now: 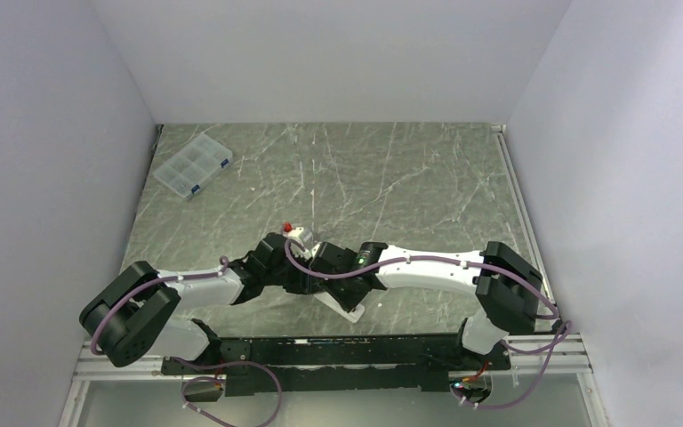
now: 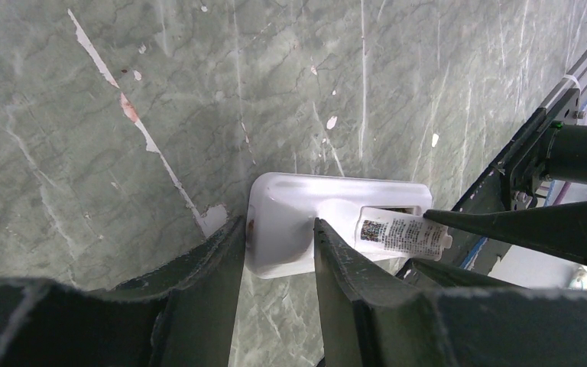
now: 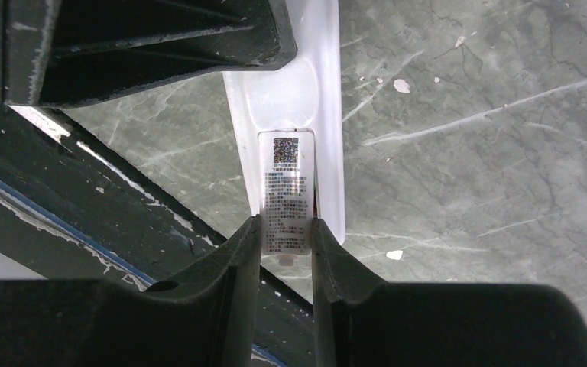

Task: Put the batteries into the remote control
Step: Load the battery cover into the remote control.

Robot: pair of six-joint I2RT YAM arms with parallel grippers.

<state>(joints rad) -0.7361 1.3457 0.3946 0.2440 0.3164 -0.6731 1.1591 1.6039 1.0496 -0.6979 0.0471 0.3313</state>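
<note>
Remote (image 2: 290, 206) lies back-up near the front edge of the table (image 1: 391, 178), under where the two arms meet. The left gripper (image 2: 279, 229) has its jaws drawn in on one end of the remote, a finger against each side. The right gripper (image 3: 285, 229) is pinched tight on the battery (image 3: 287, 191) cover (white printed label, square code at its far end). The battery cover lies lengthways over the remote's recess; whether it is seated I cannot tell. A clear box (image 1: 193, 166) sits well apart, at the far left corner.
</note>
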